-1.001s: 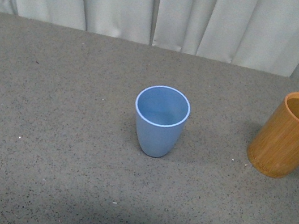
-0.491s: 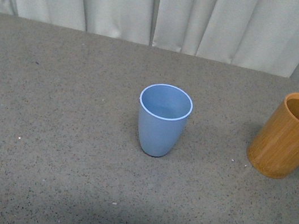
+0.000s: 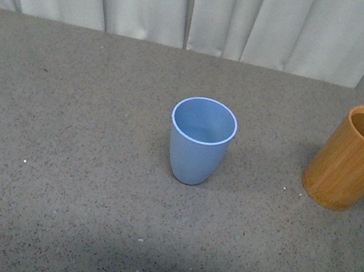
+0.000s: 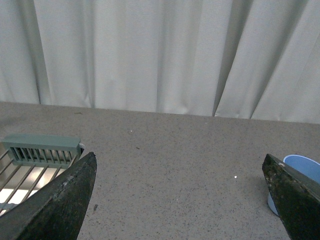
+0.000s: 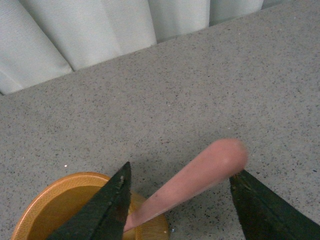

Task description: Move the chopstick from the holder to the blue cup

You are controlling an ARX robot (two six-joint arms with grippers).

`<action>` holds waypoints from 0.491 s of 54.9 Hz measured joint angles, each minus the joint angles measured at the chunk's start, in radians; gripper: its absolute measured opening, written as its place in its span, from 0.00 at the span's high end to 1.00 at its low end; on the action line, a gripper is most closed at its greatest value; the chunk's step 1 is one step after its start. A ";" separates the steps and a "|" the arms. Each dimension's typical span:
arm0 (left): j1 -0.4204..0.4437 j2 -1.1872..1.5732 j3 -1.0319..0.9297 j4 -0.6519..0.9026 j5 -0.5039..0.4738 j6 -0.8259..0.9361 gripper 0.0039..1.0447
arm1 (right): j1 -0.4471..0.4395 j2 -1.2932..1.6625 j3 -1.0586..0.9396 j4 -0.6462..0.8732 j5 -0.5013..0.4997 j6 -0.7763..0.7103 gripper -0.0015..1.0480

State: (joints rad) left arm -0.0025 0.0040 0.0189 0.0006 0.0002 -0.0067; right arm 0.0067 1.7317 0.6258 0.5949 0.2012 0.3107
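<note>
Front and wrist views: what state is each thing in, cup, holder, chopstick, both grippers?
Blue cup: upright, empty.
Holder: upright, chopstick inside.
Chopstick: leaning in holder, top between right gripper's fingers, not clamped.
Right gripper: open, straddling the chopstick.
Left gripper: open, holding nothing.

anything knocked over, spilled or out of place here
Nothing stands out. The blue cup stands upright and empty mid-table, the wooden holder stands upright to its right, and the pink chopstick leans inside the holder, as you'd expect.
</note>
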 joint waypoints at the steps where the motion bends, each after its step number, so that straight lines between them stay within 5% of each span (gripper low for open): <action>1: 0.000 0.000 0.000 0.000 0.000 0.000 0.06 | 0.001 0.001 0.000 0.001 -0.001 0.001 0.51; 15: 0.000 0.000 0.000 0.000 0.000 0.000 0.06 | 0.022 0.002 0.006 0.052 -0.042 0.058 0.97; 27: 0.000 0.000 0.000 0.000 0.000 0.000 0.06 | 0.029 0.000 0.007 0.086 -0.073 0.071 0.97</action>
State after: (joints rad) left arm -0.0025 0.0040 0.0189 0.0006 -0.0002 -0.0063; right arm 0.0353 1.7313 0.6331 0.6811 0.1284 0.3820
